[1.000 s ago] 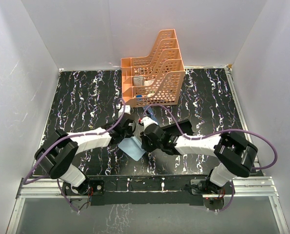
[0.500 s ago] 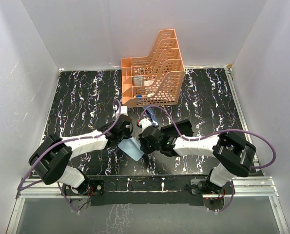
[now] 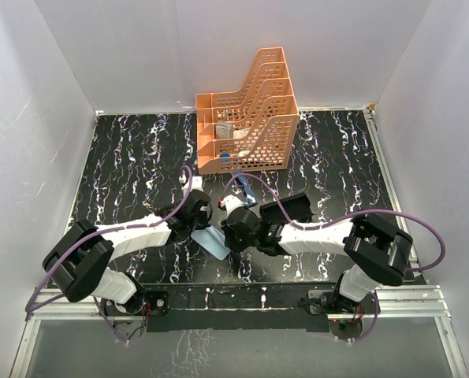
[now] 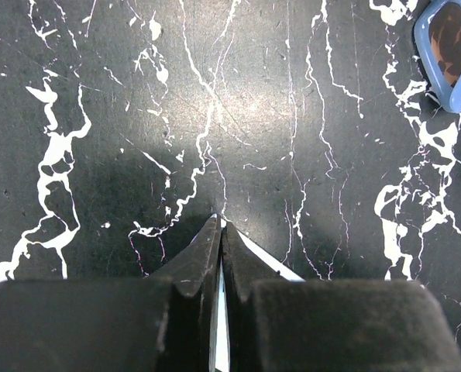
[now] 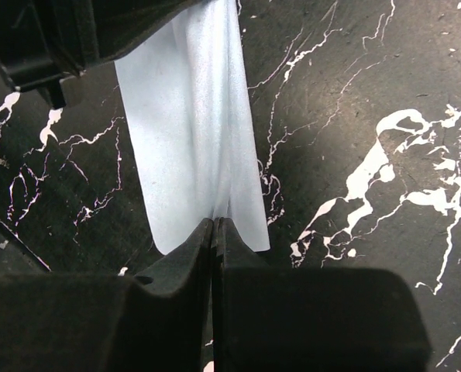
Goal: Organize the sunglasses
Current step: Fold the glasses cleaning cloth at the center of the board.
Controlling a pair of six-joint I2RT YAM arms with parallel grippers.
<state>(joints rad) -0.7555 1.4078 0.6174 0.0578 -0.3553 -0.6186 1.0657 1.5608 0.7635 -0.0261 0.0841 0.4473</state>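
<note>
Sunglasses [image 4: 450,56] lie beyond left claw [image 4: 218,226], rightward.

The tabletop [image 4: 98,93] is black with white marble-like veining. It is smooth, with a soft sheen where light falls at the upper middle of the left wrist view. The cloth [image 5: 191,139] is a pale blue, matt, fine-grained fabric. At upper right, the sunglasses [image 4: 449,54] have a smooth blue plastic frame and a brownish lens. The left pincer [image 4: 218,226] and right pincer [image 5: 215,225] are matt black. The rack [image 3: 250,118] is perforated orange plastic.
</note>
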